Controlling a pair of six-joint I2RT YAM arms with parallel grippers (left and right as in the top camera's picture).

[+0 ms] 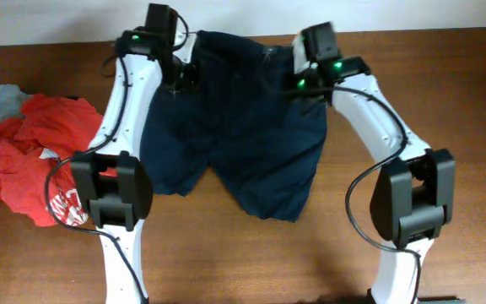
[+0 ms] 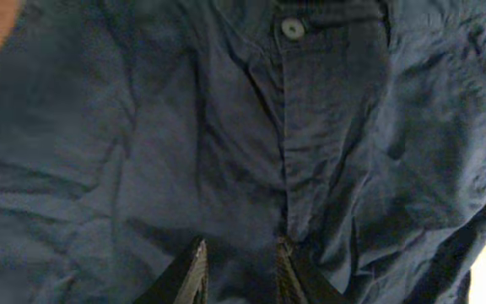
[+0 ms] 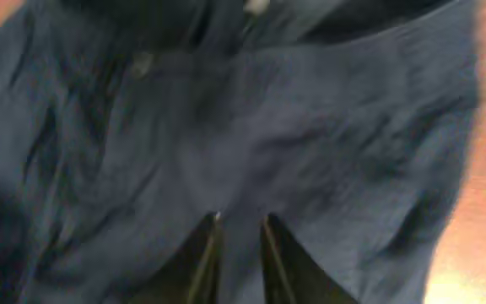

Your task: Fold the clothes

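Note:
The clothes, dark navy shorts [image 1: 234,143], lie spread flat on the wooden table [image 1: 454,93], waistband at the far side and both legs pointing toward the near edge. My left gripper [image 1: 181,78] hovers over the waistband's left part. In the left wrist view its fingers stand apart [image 2: 241,253] above the fly, below the pale button [image 2: 292,28], with flat cloth [image 2: 125,152] showing between them. My right gripper [image 1: 300,84] is over the shorts' right hip. In the right wrist view its jaws are slightly parted [image 3: 241,224] over wrinkled navy fabric [image 3: 327,127], gripping nothing that I can see.
A crumpled red T-shirt with white lettering [image 1: 32,160] lies at the table's left, on a small pale grey garment [image 1: 2,101]. Both arm bases stand at the near edge, left [image 1: 112,198] and right [image 1: 412,198]. Bare wood shows right of the shorts.

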